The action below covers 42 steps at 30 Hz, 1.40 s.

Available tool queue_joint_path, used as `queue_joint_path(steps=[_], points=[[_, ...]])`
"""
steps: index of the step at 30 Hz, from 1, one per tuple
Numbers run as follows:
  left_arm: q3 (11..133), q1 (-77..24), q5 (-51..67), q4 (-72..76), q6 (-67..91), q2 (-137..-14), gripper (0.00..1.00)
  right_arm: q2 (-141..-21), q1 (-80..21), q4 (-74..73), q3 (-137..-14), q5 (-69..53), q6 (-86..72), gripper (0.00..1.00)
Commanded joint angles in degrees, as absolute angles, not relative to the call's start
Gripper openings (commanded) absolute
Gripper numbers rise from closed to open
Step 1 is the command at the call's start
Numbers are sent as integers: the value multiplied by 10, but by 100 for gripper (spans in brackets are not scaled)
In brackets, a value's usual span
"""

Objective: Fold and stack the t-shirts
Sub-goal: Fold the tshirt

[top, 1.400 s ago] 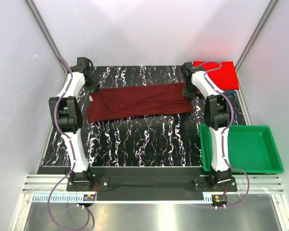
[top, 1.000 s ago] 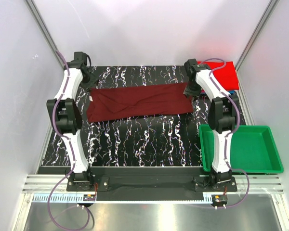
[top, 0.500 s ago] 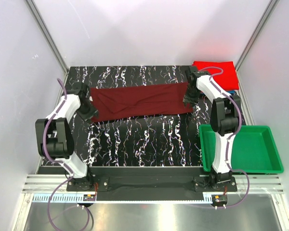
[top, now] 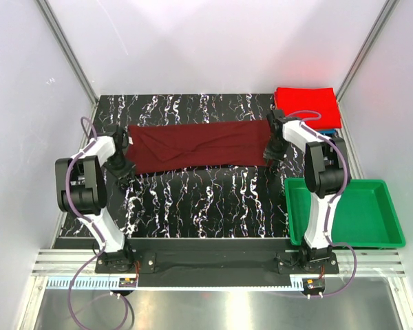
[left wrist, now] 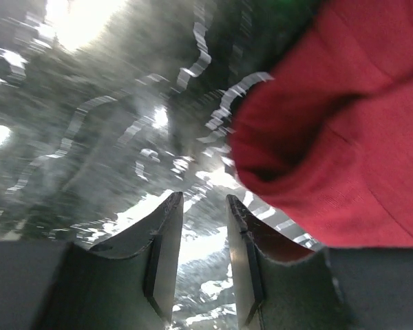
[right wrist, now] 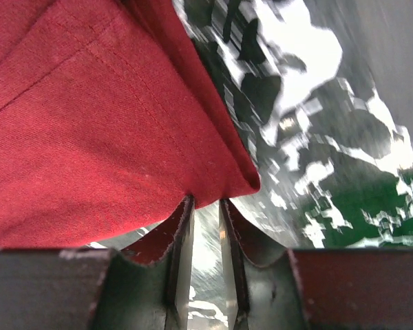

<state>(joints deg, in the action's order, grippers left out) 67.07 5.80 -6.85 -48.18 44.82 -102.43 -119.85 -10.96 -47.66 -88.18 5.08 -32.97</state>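
A dark maroon t-shirt (top: 199,144) lies folded into a long band across the far half of the table. My left gripper (top: 122,167) is low at its near-left corner. In the left wrist view the left gripper (left wrist: 204,203) is narrowly open with only table between its fingers, and the maroon cloth (left wrist: 344,137) lies just ahead to the right. My right gripper (top: 269,157) is at the near-right corner. The right gripper (right wrist: 205,205) is also narrowly open, its tips touching the maroon hem (right wrist: 89,124). A folded bright red t-shirt (top: 306,103) lies at the back right over a thin blue edge (top: 329,128).
A green plastic tray (top: 392,234) sits at the table's near right, beside the right arm's base. The black marbled tabletop (top: 206,199) is walled in by pale panels on the left, back and right.
The left arm swung from the shirt's far-left corner down to its near-left corner. The right gripper slid along the right edge toward me. Both sets of jaws narrowed.
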Motion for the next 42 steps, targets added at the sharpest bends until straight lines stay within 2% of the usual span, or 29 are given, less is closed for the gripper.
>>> queue_joint_path(steps=[1, 5, 10, 16, 21, 27, 30, 31, 34, 35, 36, 42], points=[[696, 75, -135, -487, 438, -1024, 36, -1163, -107, -483, -816, 77, -354, 28], [717, 92, -94, -497, 398, -1017, 37, -1133, -108, -471, -795, 54, -352, 30], [629, 88, 18, -402, 363, -913, 46, -1132, -108, -487, -837, 31, -350, 35], [561, 89, 90, -303, 381, -889, 52, -1114, -107, -507, -859, 25, -368, 38], [569, 88, 103, -291, 398, -905, 56, -1126, -107, -513, -876, 38, -374, 27], [585, 88, 66, -297, 402, -962, 56, -1175, -104, -505, -895, 56, -370, 21], [611, 88, 43, -315, 401, -987, 50, -1182, -101, -505, -889, 75, -364, 19], [620, 88, 25, -325, 395, -993, 40, -1181, -101, -504, -885, 85, -362, 18], [666, 89, -18, -364, 375, -1008, 18, -1181, -100, -507, -872, 101, -350, 17], [676, 90, -26, -371, 368, -1011, 4, -1180, -99, -510, -869, 105, -347, 16], [683, 90, -32, -381, 362, -1011, 0, -1180, -98, -510, -862, 107, -346, 15], [690, 100, -45, -374, 350, -1004, 0, -1173, -98, -507, -847, 118, -339, 13]])
